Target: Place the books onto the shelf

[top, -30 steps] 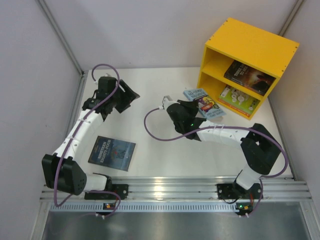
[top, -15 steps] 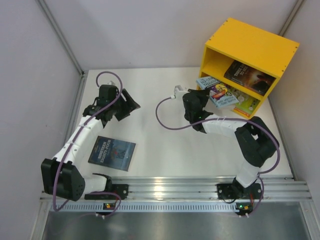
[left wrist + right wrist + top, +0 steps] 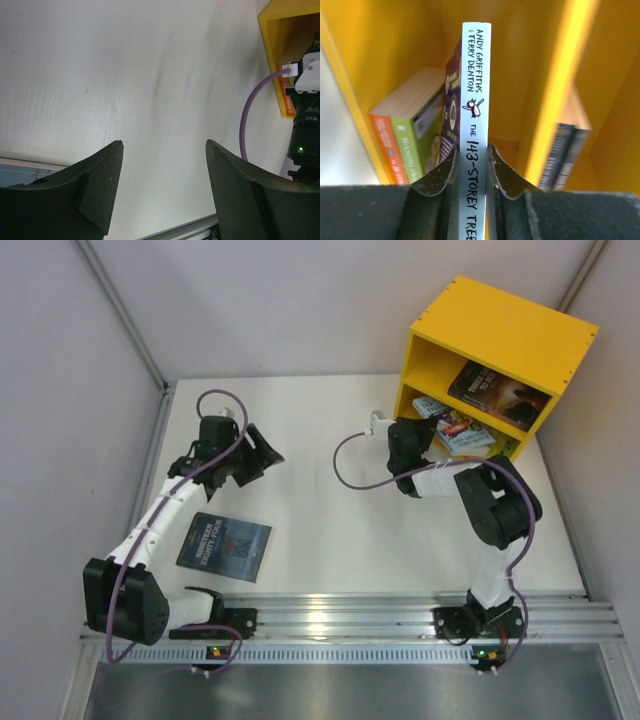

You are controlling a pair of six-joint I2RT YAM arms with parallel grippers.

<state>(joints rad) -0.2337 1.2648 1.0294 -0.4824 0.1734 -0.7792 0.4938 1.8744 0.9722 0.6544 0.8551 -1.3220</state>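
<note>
The yellow shelf (image 3: 500, 330) stands at the back right of the table. My right gripper (image 3: 425, 435) is shut on the light blue book (image 3: 455, 425) and holds it partly inside the lower compartment. In the right wrist view the fingers (image 3: 472, 147) clamp the book's spine (image 3: 475, 100), and a lime green book (image 3: 412, 135) and an orange-red book (image 3: 385, 140) lie beside it. Two dark books (image 3: 498, 392) lie in the upper compartment. Another dark book (image 3: 224, 546) lies flat on the table at the front left. My left gripper (image 3: 262, 452) hovers open and empty (image 3: 165, 142).
The shelf's dividing board (image 3: 555, 90) separates the held book from the dark books (image 3: 567, 155). The right arm's purple cable (image 3: 350, 465) loops over the table's middle. Grey walls close in the left and back. An aluminium rail (image 3: 340, 625) runs along the near edge.
My right gripper has carried the light blue book to the right and back, from in front of the shelf into its lower compartment. The left arm has shifted slightly.
</note>
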